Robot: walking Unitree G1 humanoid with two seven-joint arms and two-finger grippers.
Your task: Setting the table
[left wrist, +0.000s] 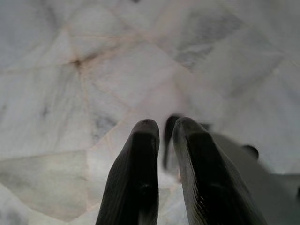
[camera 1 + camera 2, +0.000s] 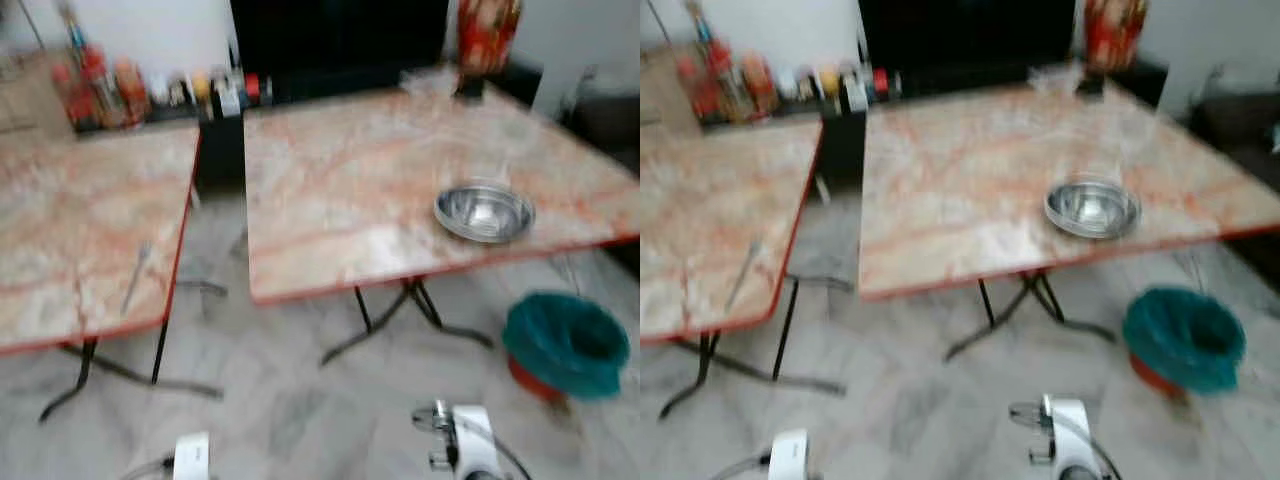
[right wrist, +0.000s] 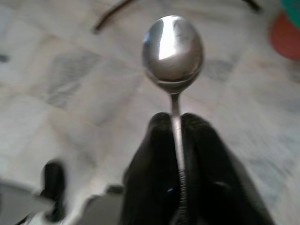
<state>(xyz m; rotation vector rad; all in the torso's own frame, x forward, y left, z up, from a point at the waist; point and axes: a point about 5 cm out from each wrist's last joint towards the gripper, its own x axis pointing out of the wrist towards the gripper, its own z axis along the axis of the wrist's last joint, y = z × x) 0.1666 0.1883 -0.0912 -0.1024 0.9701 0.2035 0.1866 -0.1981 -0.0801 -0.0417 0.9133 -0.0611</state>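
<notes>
While the right gripper hangs low over the pale marble floor, its two black fingers are pinched on the handle of a spoon, whose bowl sticks out past the fingertips with the tiles beyond it. The left gripper also points at the floor, its fingers drawn nearly together with only a narrow slit between them and nothing in it.

Ahead of both grippers stand two tables with marbled tops and red edging. The right-hand table carries two nested steel bowls close to its near edge, ahead of the right gripper; the rest of the top around the bowls is bare up to a small black item at the far corner. The left-hand table has one thin utensil lying near its near right corner, too blurred to identify.

A gap of floor runs between the two tables, ahead of and between the grippers. Dark folding legs spread under each top. To the right of the right gripper, beside the right-hand table, sits one bin with a teal liner, narrowing the room on that side. Beyond the tables a row of bottles and jars, too blurred to count, lines a low dark shelf.
</notes>
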